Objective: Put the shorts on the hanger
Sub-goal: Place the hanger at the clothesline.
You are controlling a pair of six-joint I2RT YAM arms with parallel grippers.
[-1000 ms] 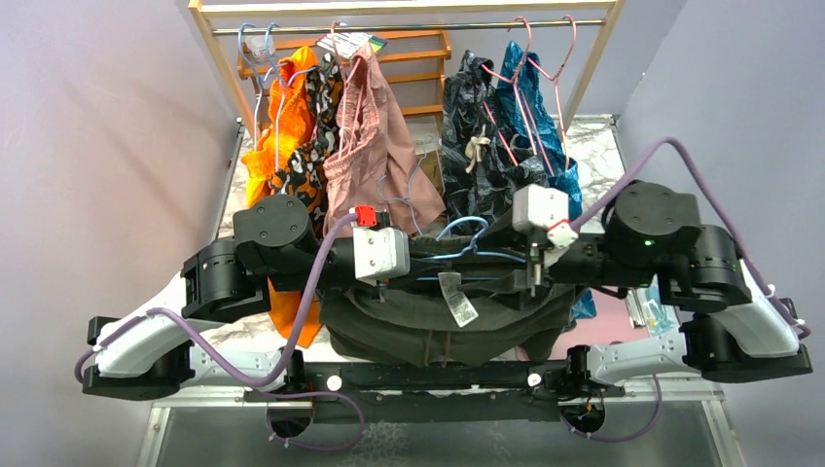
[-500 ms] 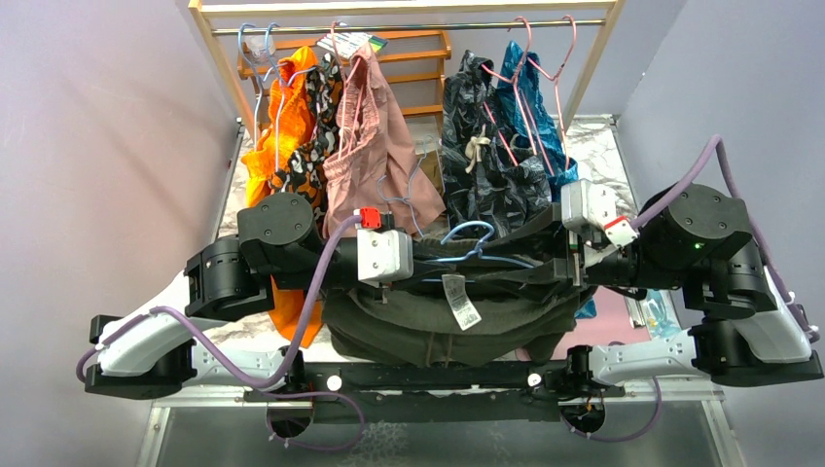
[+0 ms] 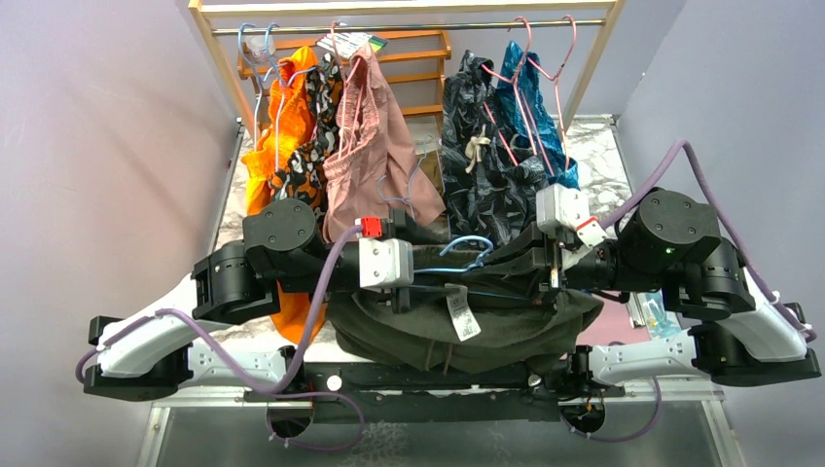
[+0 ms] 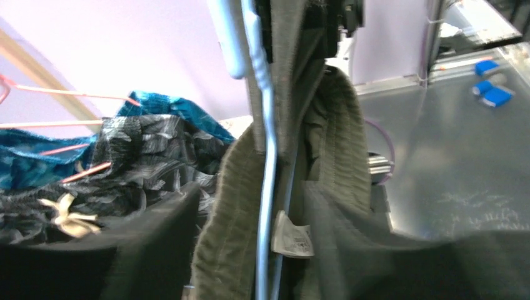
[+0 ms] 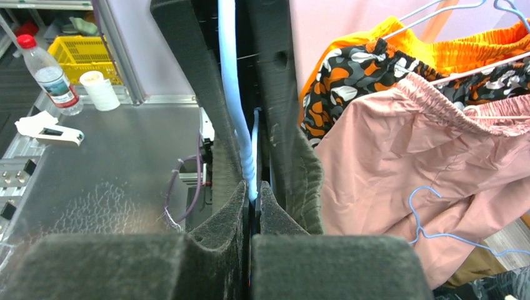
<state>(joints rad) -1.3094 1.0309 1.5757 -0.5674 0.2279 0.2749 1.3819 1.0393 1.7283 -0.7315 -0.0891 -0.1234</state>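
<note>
The dark olive shorts hang in front of the rack, strung between my two grippers, with their white label facing up. The light-blue hanger runs through their waistband. In the left wrist view, the hanger wire and the ribbed waistband pass between the jaws of my left gripper, which stand apart. My right gripper is shut on the hanger's twisted neck, with olive cloth just beside its fingers. From above, the left gripper and right gripper face each other.
Behind, a wooden rack carries orange, patterned, dusty-pink and dark leaf-print shorts on wire hangers. A spare blue hanger lies against the pink shorts. A water bottle and a white cup stand on the metal surface below.
My right gripper swung out, came back leftward and closed on the hanger's neck. My left gripper's jaws have parted. The shorts now sag lower, more to the right.
</note>
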